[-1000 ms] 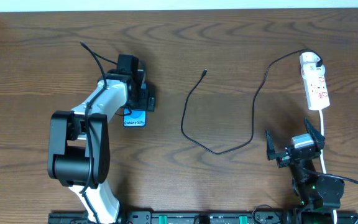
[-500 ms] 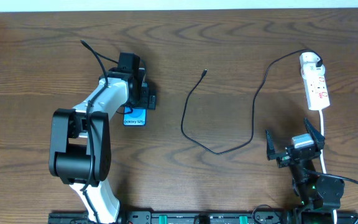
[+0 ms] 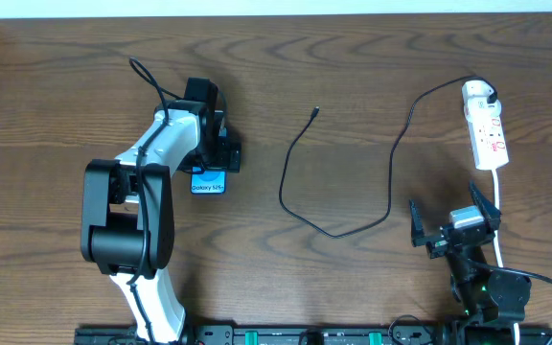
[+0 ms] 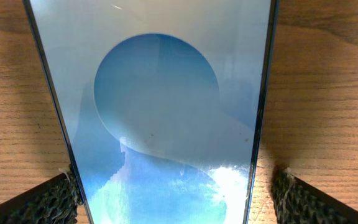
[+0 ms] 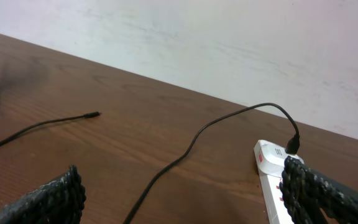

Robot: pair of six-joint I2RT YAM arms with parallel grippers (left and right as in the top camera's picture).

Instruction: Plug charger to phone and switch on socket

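- Currently the left gripper [image 3: 213, 158] is low over the phone [image 3: 208, 183], left of centre on the wooden table [image 3: 65, 77].
- Left fingers are spread fully wide, one on each long side of the phone. In the left wrist view one pad [image 4: 45, 200] sits right at the phone's edge, while the other [image 4: 306, 200] stands a little off the opposite edge with bare wood between. No clamp on the phone.
- Phone lies flat, screen up and lit blue; the "Galaxy" end points toward the robot base.
- Right gripper [image 3: 453, 218] hangs near the right front of the table, fingers spread fully wide, nothing between them.
- Charger [image 3: 286, 182]: thin black cable looping across mid-table. Its small black tip [image 3: 314, 111] lies free on the wood, well apart from the phone.
- The charger's other end runs to a white plug [image 3: 478, 92] seated in the far end of the socket [image 3: 488, 134].
- Socket lies at the far right, ahead of the right gripper; its white cord [image 3: 497, 206] trails back past that gripper.
- Switch position cannot be told.
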